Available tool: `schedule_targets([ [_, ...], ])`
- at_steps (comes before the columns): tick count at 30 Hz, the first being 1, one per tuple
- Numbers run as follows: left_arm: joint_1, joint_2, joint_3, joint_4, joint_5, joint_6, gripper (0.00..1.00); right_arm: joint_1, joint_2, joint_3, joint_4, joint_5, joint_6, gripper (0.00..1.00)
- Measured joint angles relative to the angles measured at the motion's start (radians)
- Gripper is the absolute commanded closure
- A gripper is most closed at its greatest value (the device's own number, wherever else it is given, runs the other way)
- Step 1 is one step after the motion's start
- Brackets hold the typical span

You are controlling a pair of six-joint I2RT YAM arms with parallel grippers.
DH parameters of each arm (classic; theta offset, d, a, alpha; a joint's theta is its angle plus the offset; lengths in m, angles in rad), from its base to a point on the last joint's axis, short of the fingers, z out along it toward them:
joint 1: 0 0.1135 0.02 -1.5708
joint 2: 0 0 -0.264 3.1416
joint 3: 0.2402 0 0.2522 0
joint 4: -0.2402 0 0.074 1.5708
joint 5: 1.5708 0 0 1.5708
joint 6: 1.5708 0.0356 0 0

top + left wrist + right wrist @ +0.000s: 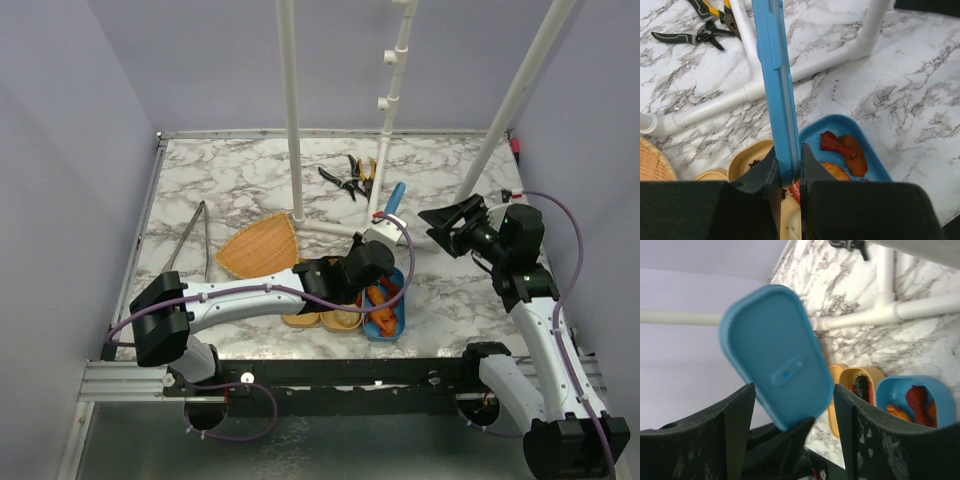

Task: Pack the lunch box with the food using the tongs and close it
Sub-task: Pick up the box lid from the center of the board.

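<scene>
The left gripper [789,172] is clamped on the bottom edge of the blue lid [774,75], a flat rounded oblong with a small raised tab, held upright over the box [837,122]. The box's blue tray holds red and orange food [842,147], with beige cups [747,159] beside it. The right gripper [794,407] hangs spread wide to the right, holding nothing. The grey tongs [190,240] lie on the table [450,290] at far left.
</scene>
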Motion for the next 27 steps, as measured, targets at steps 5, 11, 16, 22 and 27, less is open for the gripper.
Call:
schedule_targets([
  [5, -0.045, 0.039, 0.032, -0.013, -0.009, 0.05, 1.0, 0.033, 0.06, 0.14, -0.029, 0.018, -0.018, 0.32],
  [11, -0.09, 0.077, 0.062, -0.022, -0.013, 0.083, 1.0, 0.146, 0.174, 0.205, -0.04, 0.089, -0.034, 0.39],
  [16, -0.108, 0.098, 0.076, -0.052, -0.063, 0.098, 1.0, 0.204, 0.234, 0.205, -0.095, 0.185, -0.037, 0.54],
  [22, -0.127, 0.154, 0.127, -0.114, -0.142, 0.129, 1.0, 0.218, 0.234, 0.198, -0.111, 0.249, -0.038, 0.69],
  [27, -0.135, 0.212, 0.18, -0.164, -0.185, 0.134, 1.0, 0.221, 0.235, 0.195, -0.138, 0.294, -0.039, 0.65],
])
